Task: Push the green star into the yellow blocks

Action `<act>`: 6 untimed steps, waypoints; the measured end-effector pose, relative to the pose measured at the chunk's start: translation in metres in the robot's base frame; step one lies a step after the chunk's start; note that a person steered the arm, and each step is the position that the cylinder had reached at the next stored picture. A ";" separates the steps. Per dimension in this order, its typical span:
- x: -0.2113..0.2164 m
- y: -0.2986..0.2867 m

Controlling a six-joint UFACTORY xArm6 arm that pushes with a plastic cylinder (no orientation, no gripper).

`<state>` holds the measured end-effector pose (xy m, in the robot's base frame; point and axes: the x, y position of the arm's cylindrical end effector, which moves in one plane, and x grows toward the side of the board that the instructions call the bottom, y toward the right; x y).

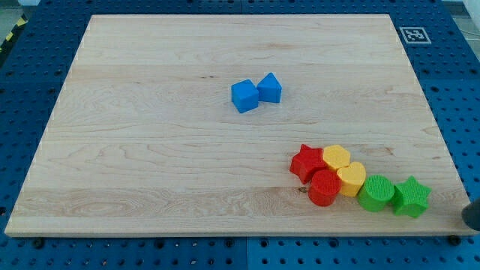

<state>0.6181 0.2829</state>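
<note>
The green star [412, 196] lies near the view's bottom right, touching the right side of a green round block [376, 193]. That green block touches a yellow heart [351, 179], and a second yellow block [336, 157] sits just up-left of it. A red star [307, 163] and a red round block [324, 187] sit on the left of the yellow ones. A dark blurred shape [471, 214] at the view's right edge, just right of the green star, looks like my rod; its tip is not clearly visible.
Two blue blocks [244, 96] [269, 88] touch each other near the middle top of the wooden board [150, 150]. A marker tag [413, 34] sits off the board's top right corner. The board's right edge runs close to the green star.
</note>
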 end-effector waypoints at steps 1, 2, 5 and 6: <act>0.000 -0.026; -0.001 -0.047; -0.044 -0.086; -0.047 -0.089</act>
